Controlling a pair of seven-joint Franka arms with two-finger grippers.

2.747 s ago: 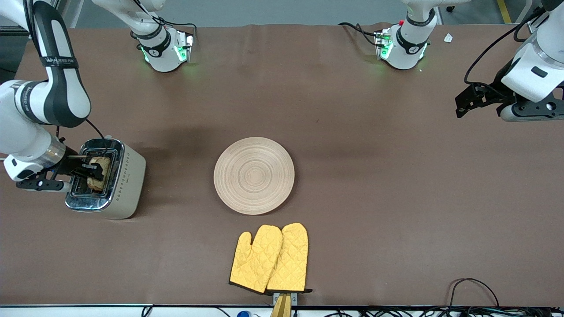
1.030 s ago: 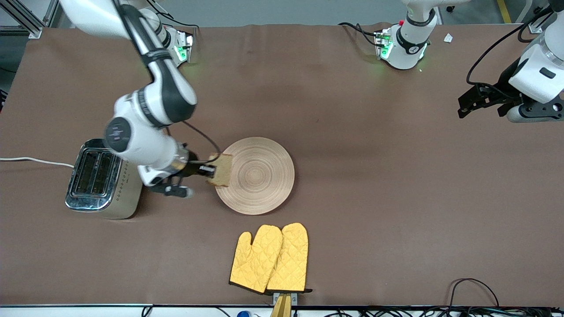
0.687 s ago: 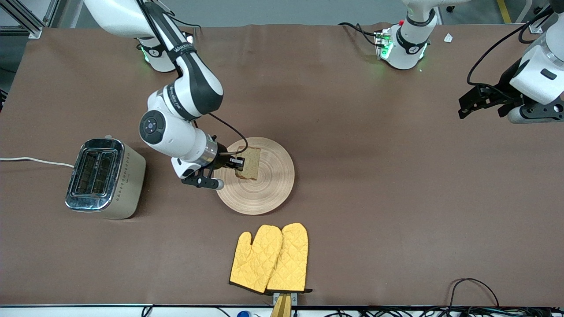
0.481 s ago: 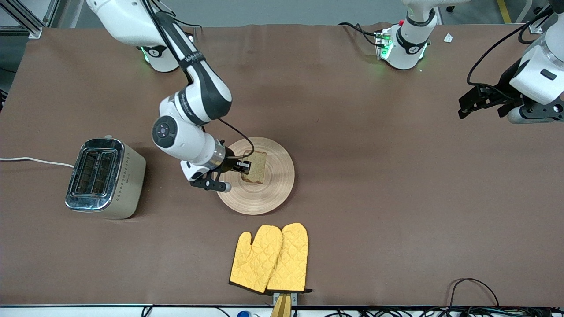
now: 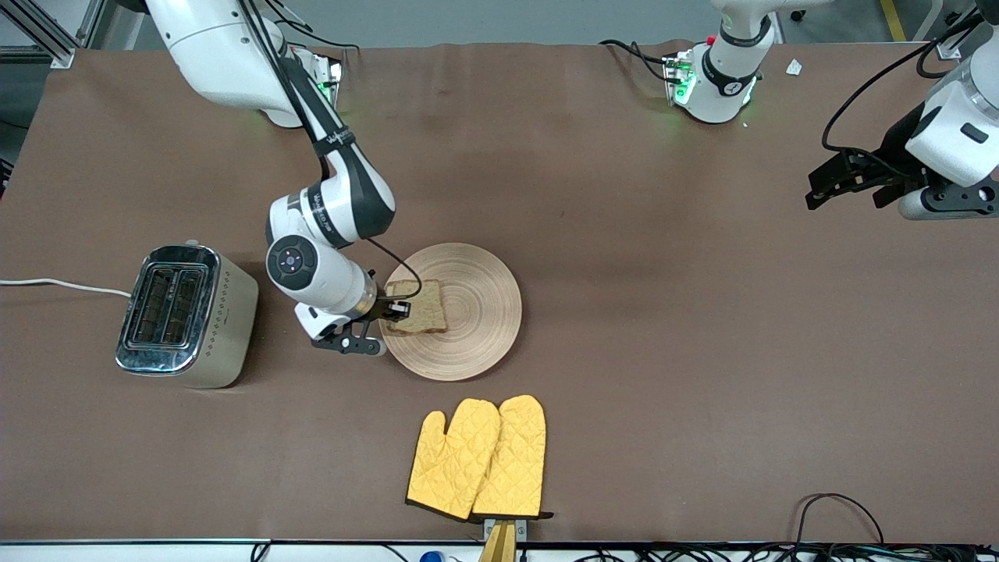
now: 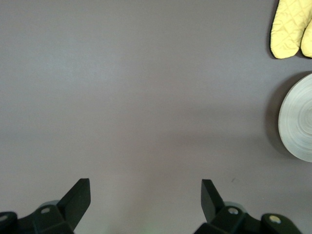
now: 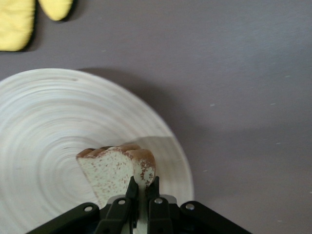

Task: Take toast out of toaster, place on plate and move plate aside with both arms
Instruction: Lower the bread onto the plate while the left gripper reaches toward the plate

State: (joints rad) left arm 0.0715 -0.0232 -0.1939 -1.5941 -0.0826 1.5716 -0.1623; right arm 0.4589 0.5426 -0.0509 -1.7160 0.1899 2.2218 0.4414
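The toast [image 5: 417, 306] is a speckled light-brown slice with a darker crust. My right gripper [image 5: 396, 307] is shut on its edge and holds it low over the round beige plate [image 5: 476, 312], at the plate's side toward the right arm's end. In the right wrist view the fingers [image 7: 131, 189] pinch the toast [image 7: 114, 170] above the plate [image 7: 44, 136]. I cannot tell whether the toast touches the plate. My left gripper [image 5: 819, 187] waits open and empty in the air over the left arm's end of the table [image 6: 145, 195].
A silver toaster [image 5: 187, 312] with empty slots stands toward the right arm's end. Two yellow oven mitts [image 5: 480, 457] lie nearer the front camera than the plate. Cables lie along the front edge [image 5: 839, 507]. The left wrist view shows the plate's rim [image 6: 297, 122] and the mitts [image 6: 292, 27].
My right gripper lifted the toast out of the toaster and carried it over the plate. In the last half second it drew back toward the plate's edge, and the toast turned flatter and lower.
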